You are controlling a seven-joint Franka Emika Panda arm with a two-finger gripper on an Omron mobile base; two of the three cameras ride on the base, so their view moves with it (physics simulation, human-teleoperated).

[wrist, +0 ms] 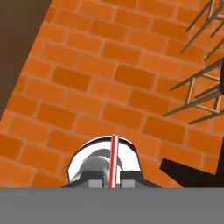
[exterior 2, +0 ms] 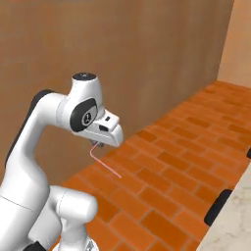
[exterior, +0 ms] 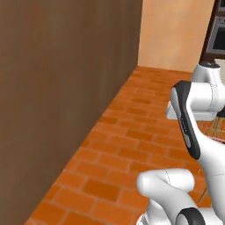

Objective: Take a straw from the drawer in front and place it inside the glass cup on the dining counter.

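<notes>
Red-pink straw [exterior 2: 105, 163] pinched in the nearly closed gripper [exterior 2: 98, 144], above brick floor [exterior 2: 162, 186].

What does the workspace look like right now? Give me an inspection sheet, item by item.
Surface: orange brick floor under the arm; a corner of a beige marbled stone counter at lower right of the right base view.
Job's things: thin red-pink straw hangs from the gripper over the floor; drawer and glass cup: nothing seen.
Clutter: thin brown wooden stool legs in the hand view.
Grippers: two-finger gripper nearly shut on the straw, pointing down.
Cables: nothing seen.
Surroundings: tall brown wooden panel wall; pale tan wall beyond; a steel oven front at far right.
</notes>
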